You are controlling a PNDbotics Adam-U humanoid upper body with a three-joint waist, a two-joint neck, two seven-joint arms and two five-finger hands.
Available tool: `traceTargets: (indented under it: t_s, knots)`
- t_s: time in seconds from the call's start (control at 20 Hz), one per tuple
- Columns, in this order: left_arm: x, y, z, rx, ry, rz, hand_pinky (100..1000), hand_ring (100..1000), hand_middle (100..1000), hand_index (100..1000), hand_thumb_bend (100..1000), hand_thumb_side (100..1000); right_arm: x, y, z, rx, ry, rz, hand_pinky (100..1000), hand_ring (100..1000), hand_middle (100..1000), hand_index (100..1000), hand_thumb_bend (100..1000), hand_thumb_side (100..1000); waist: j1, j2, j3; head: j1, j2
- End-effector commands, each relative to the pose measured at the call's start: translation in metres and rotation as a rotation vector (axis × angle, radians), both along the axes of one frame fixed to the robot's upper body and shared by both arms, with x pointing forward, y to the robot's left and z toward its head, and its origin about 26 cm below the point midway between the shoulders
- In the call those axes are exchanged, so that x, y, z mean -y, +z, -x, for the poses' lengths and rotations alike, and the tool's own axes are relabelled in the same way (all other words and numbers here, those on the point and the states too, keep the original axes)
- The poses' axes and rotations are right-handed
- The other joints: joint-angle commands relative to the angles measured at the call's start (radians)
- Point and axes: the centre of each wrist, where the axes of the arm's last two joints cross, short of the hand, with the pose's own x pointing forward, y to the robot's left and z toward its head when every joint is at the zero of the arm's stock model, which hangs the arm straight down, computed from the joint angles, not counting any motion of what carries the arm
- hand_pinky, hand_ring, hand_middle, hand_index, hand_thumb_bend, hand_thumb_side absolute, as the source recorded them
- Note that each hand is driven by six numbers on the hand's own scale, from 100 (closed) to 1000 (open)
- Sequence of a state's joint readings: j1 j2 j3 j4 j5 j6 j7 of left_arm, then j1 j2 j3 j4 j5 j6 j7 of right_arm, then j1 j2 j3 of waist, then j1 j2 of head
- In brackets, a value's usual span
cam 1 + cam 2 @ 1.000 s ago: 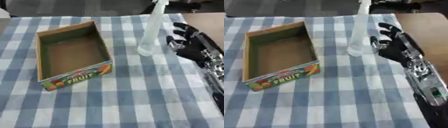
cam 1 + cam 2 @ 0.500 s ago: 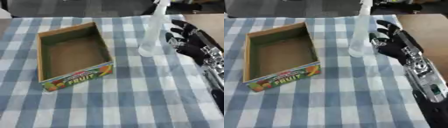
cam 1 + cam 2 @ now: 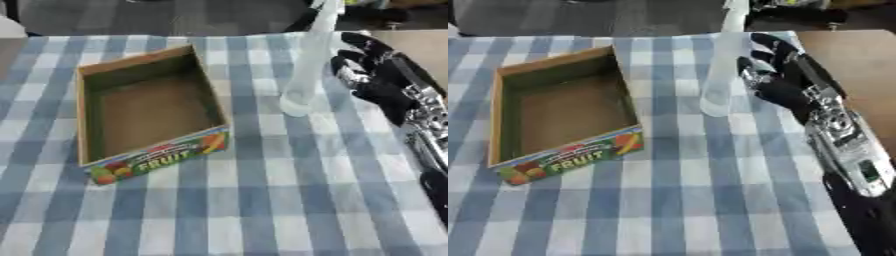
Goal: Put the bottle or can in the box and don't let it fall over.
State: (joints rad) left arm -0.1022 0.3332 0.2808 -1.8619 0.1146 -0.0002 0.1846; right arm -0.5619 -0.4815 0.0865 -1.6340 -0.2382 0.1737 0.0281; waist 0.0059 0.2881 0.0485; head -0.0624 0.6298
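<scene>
A tall clear plastic bottle [image 3: 308, 70] stands upright on the checked cloth, right of the box. The open cardboard box [image 3: 149, 112] with a "FRUIT" label on its front wall lies empty at the left centre. My right hand [image 3: 785, 82] comes in from the right and sits just right of the bottle, fingers spread and slightly bent toward it. A narrow gap shows between them and the bottle, so nothing is held. My left hand shows in neither view.
The blue-and-white checked tablecloth [image 3: 262, 190] covers the table. A bare brown tabletop [image 3: 850, 60] lies at the far right, beyond the cloth's edge. Dark floor and dark shapes lie past the far edge.
My right hand has moved a little nearer the bottle from the right. The whole picture has shifted slightly, so the camera moved; bottle and box stay put.
</scene>
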Motion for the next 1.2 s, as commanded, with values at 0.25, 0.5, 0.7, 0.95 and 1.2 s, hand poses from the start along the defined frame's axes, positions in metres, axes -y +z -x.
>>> traceTargets:
  t_s: [0.25,0.5,0.7,0.95,1.2]
  knots:
    - [0.0,0.009,-0.001,0.028,-0.014,-0.02,1000,502,587,759,742,408,0.009,0.018,-0.004,0.039,-0.016,-0.004,834,978,1000,920,157,254,0.005,-0.005,0.005,0.003,-0.02]
    - [0.001,0.009,-0.001,0.028,-0.02,-0.019,1000,502,587,759,741,409,0.006,0.022,-0.007,0.05,-0.024,-0.004,833,979,1000,921,152,268,0.005,-0.003,0.006,0.002,-0.02]
    - [0.002,0.01,-0.001,0.029,-0.023,-0.019,1000,502,587,760,740,408,0.004,0.023,-0.01,0.05,-0.024,-0.007,833,979,1000,921,153,272,0.003,-0.003,0.008,0.003,-0.021]
    - [0.002,0.01,-0.002,0.028,-0.027,-0.019,1000,502,587,760,739,408,0.002,0.024,-0.014,0.045,-0.028,-0.016,832,979,1000,920,156,271,0.0,-0.002,0.013,0.002,-0.027]
    - [0.002,0.01,-0.002,0.029,-0.029,-0.018,1000,502,587,760,738,407,0.002,0.024,-0.017,0.039,-0.03,-0.011,832,979,1000,920,155,271,-0.003,0.003,0.016,0.0,-0.031]
